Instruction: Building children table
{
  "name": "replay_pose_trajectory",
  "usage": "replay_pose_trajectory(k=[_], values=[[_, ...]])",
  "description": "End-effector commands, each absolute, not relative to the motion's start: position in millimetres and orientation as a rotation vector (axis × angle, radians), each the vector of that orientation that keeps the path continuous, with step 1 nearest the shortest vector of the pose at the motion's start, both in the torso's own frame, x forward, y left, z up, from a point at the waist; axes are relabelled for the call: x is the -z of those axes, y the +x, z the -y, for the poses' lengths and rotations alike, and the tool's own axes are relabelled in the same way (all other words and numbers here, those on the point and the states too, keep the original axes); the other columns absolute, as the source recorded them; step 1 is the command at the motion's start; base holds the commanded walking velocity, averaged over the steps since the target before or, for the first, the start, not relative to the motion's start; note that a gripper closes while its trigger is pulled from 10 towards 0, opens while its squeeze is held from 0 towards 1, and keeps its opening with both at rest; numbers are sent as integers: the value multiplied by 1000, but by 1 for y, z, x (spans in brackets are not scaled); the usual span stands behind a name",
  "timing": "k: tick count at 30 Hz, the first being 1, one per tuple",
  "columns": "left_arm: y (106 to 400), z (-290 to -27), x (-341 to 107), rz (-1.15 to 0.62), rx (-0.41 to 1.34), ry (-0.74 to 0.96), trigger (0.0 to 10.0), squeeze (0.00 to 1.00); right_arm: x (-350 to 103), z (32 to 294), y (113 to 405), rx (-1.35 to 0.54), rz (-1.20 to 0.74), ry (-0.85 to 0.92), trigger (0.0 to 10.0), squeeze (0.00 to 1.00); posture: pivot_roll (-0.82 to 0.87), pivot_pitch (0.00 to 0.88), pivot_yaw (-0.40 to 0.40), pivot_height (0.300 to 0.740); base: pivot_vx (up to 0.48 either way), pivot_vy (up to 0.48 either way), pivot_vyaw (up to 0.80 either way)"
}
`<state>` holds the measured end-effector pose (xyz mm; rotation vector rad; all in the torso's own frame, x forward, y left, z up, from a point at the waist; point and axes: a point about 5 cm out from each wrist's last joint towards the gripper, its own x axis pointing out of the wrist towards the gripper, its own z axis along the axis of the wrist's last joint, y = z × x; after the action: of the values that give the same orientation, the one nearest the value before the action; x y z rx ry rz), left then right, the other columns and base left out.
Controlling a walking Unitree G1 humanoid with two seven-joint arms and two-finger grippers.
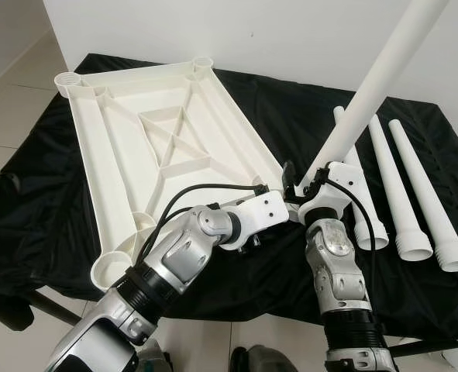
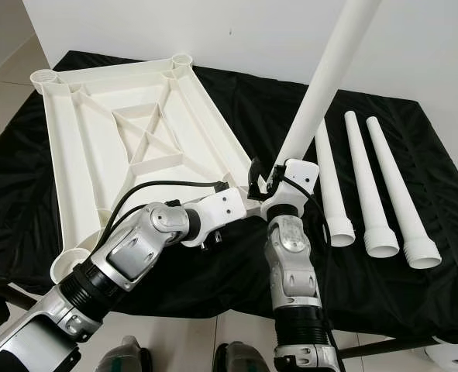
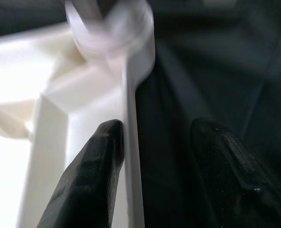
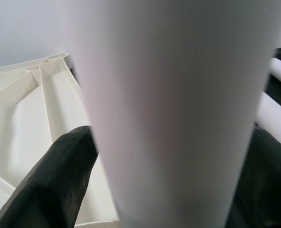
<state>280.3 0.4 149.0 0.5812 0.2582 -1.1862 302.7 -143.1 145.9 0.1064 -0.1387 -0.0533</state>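
On the black cloth [image 1: 236,101] lies the white tabletop [image 1: 151,139] upside down, ribs upward, with three loose legs [image 1: 403,194] side by side to the robot's right. The right arm stands nearly upright from the near edge, and the right gripper [image 1: 312,182] has its two black fingers [image 4: 54,175] clamped on either side of a fourth leg [image 1: 376,85], which tilts up and away from the tabletop's near right corner. The left arm bends across from the left, and the left gripper [image 3: 154,161] sits with fingers parted astride that corner's side wall, one finger inside the rim and one outside over the cloth, gripping nothing.
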Motion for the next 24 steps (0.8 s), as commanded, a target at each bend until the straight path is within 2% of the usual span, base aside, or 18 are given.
replay_pose_trajectory(k=[1,5,6,8,11,15,19,20,22,24], values=[[280,3,-173,-197,1221,505,10000,0,-144,148,304,63,128,119,10000,0,-18,43,-75,740,0,0,0],[280,3,-173,-197,1221,505,10000,0,-144,148,304,63,128,119,10000,0,-18,43,-75,740,0,0,0],[281,0,-192,-149,1238,436,10000,0,-143,150,306,61,125,110,10000,0,-16,49,-78,740,0,0,0],[281,0,-192,-149,1238,436,10000,0,-143,150,306,61,125,110,10000,0,-16,49,-78,740,0,0,0],[280,-13,-219,-78,1271,345,10000,0,-145,153,310,48,124,104,10000,0,-2,75,-86,740,0,0,0],[281,-20,-222,-68,1264,335,10000,0,-145,154,311,39,126,105,10000,0,0,83,-85,740,0,0,0],[295,-31,-214,-109,1138,254,10000,0,-147,155,315,9,132,107,10000,0,-2,103,-84,740,0,0,0],[304,-35,-210,-114,1047,226,10000,0,-148,155,315,-16,137,108,10000,0,-3,111,-84,740,0,0,0],[304,-35,-210,-114,1047,226,10000,0,-148,155,315,-16,137,108,10000,0,-3,111,-84,740,0,0,0],[318,-45,-206,-104,844,178,10000,0,-150,156,316,-93,146,116,10000,0,-2,133,-87,740,0,0,0]])
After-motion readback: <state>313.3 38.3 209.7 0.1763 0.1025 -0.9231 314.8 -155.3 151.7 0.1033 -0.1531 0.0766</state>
